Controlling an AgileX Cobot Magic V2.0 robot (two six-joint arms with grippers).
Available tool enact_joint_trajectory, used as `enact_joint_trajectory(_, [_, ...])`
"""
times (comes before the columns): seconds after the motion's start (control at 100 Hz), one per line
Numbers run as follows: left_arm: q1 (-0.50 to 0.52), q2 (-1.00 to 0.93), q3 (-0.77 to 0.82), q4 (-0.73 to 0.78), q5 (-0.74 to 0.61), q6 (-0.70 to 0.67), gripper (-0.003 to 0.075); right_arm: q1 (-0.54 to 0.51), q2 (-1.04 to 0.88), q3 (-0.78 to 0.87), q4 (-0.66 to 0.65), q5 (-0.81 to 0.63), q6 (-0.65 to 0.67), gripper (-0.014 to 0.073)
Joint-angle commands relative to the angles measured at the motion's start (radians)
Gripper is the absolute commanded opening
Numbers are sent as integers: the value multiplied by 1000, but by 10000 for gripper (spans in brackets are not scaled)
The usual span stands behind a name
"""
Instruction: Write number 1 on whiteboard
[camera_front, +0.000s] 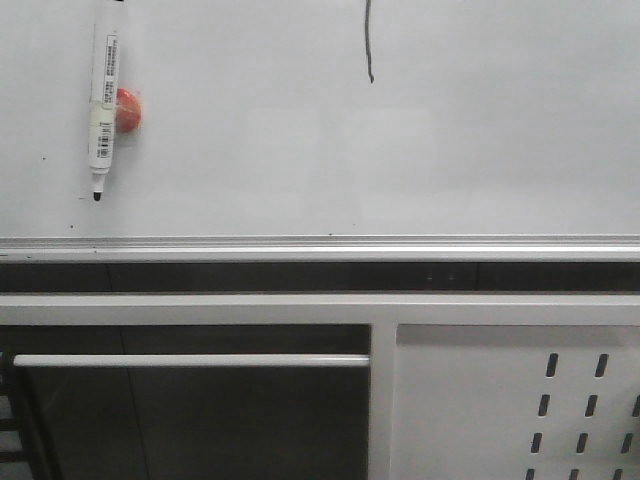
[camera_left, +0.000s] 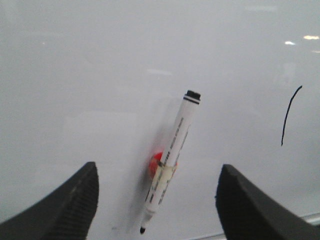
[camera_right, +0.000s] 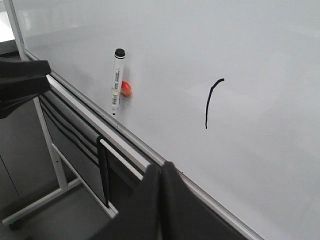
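Front camera faces the whiteboard (camera_front: 300, 150) squarely, close in, its silver rail (camera_front: 320, 245) crossing mid-picture. Left wrist camera sits near, looking onto the board past wide-apart left gripper (camera_left: 157, 200) fingers. Right wrist camera looks obliquely along the board from farther back. All three share the marker (camera_front: 103, 100) and the number 1 (camera_front: 369, 45).
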Motion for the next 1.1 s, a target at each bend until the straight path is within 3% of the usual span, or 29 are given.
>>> enact_joint_trajectory(0.0, [3,-67,9,26,-203,16,344,-4,2,-24,2,-55,1,-61])
enact_joint_trajectory(0.22, [3,-154,22,126,-178,24,-21,-4,2,-24,2,-33,1,-61])
enact_joint_trajectory(0.32, [3,-173,22,134,-164,42,-18,-4,2,-24,2,-32,1,-61])
enact_joint_trajectory(0.5, [3,-201,7,11,-101,151,-18,-4,2,-22,-3,-25,1,-61])
enact_joint_trajectory(0.74, [3,-232,-201,-41,425,379,-18,-4,2,-19,-5,0,1,-61])
enact_joint_trajectory(0.9, [3,-279,-375,-142,674,446,-18,-4,2,-19,-5,2,1,-61])
enact_joint_trajectory(1.09, [70,-442,-458,-326,952,668,-18,-4,2,-19,-5,8,1,-61])
